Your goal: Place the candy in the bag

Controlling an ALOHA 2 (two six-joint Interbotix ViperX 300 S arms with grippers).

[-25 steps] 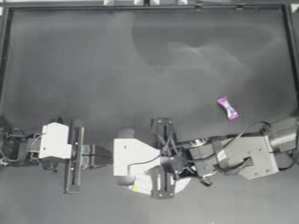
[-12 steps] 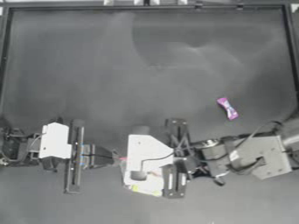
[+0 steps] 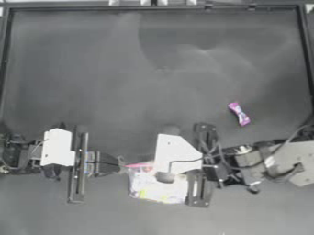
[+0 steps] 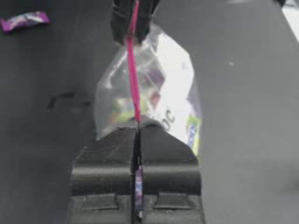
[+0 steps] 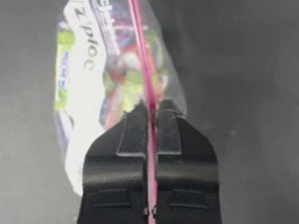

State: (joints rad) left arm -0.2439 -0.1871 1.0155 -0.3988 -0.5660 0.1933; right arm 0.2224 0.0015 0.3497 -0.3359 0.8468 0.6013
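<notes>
The bag is a clear pouch with colourful sweets inside, and it hangs by its pink strip near the table's front middle. My left gripper is shut on the strip's left end, which is seen close up in the left wrist view. My right gripper is shut on the strip short of its other end. The bag droops beside the right jaws. The candy, pink and purple, lies alone on the table, behind and to the right of both grippers, and it also shows as the candy in the left wrist view.
A raised rim borders the dark table at the back and along both sides. The right arm's body lies along the front right. Bare tabletop stretches behind the grippers.
My right gripper has moved to the right with the bag's strip in it, and the strip is now stretched between the two grippers. The left arm and the candy have stayed put.
</notes>
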